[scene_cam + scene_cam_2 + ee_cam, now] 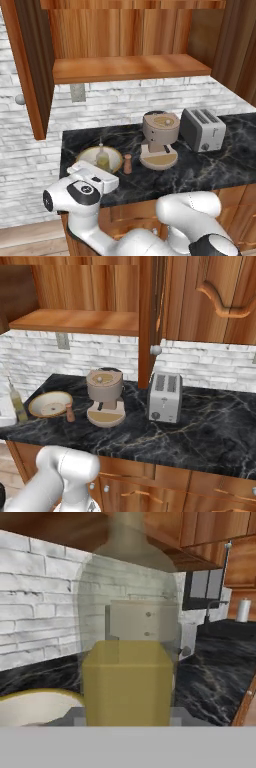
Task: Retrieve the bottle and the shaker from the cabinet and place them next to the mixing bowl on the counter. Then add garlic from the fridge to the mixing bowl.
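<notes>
Bottle [127, 662] held above black marble counter [200, 165].

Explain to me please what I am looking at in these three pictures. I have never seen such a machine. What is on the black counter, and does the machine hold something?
These are rendered pictures of a simulated kitchen. The machine is a white robot arm on a base that can drive. Two cameras ride on the base and look forward over the arm from its left and right. The third camera sits on the hand and looks along the claw.

On the black marble counter stand a mixing bowl, a small brown shaker, a coffee machine and a toaster. The cabinet shelf above is open.

The claw is shut on a glass bottle holding yellowish liquid, which looms very close in the hand view. In the base views the bottle sits at the counter's left end, by the bowl.
</notes>
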Robot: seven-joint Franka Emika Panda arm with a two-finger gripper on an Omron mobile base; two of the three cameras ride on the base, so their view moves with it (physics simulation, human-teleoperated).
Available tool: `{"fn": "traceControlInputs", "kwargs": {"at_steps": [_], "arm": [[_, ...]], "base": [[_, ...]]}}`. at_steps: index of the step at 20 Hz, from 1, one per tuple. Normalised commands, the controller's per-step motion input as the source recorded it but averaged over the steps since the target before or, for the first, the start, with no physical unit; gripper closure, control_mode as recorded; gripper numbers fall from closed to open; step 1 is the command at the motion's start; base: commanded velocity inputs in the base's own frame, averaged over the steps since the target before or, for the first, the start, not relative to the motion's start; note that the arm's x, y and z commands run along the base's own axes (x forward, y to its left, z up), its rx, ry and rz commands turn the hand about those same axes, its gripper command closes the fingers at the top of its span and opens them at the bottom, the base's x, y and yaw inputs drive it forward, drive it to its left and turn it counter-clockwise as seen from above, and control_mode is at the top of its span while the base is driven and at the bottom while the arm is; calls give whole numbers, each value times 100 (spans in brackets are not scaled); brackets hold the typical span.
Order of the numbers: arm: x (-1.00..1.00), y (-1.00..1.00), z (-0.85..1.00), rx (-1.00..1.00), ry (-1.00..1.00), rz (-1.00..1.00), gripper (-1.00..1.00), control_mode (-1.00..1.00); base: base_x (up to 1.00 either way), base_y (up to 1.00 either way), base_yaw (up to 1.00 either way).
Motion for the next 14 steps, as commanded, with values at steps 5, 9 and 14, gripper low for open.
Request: {"fn": "traceControlInputs", "kwargs": {"at_steps": [5,9,14], "arm": [[41,41,-74,-1,3,0,100,-100],[47,48,-76,-2,1,0,100,-100],[46,56,-66,-1,2,0,100,-100]], "base": [[0,0,0],[0,0,0],[0,0,0]]}}
